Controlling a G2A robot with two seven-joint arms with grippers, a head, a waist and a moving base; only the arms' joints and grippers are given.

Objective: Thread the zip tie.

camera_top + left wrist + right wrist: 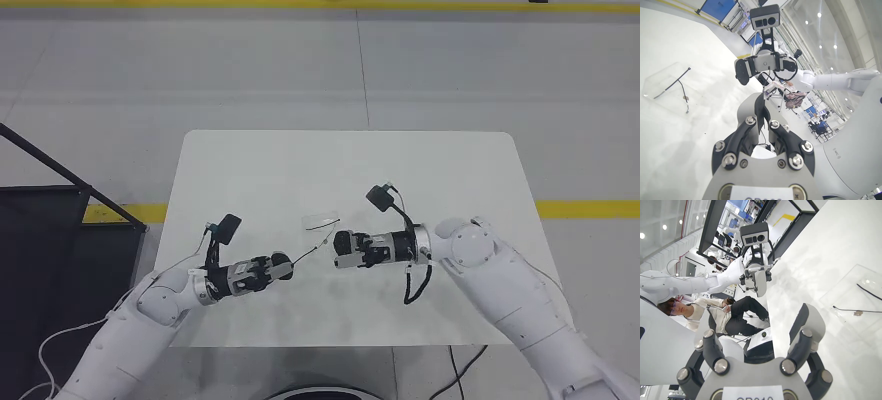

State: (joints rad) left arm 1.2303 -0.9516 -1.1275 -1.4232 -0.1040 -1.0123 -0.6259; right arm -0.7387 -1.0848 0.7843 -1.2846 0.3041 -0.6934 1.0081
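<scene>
Zip tie (pixel 672 83) lies on a clear sheet (pixel 660 75) on the table (pixel 450 180), just off to the side of both grippers. Left gripper (pixel 286 268) is pressed closed; right gripper (pixel 340 246), facing it, is spread wide.

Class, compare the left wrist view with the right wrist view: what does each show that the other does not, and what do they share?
Left wrist view: the left hand up close, fingers together. Right wrist view: the right hand up close, fingers spread wide. Shared: the white table, a clear sheet on it, and thin black zip ties lying on the sheet.
</scene>
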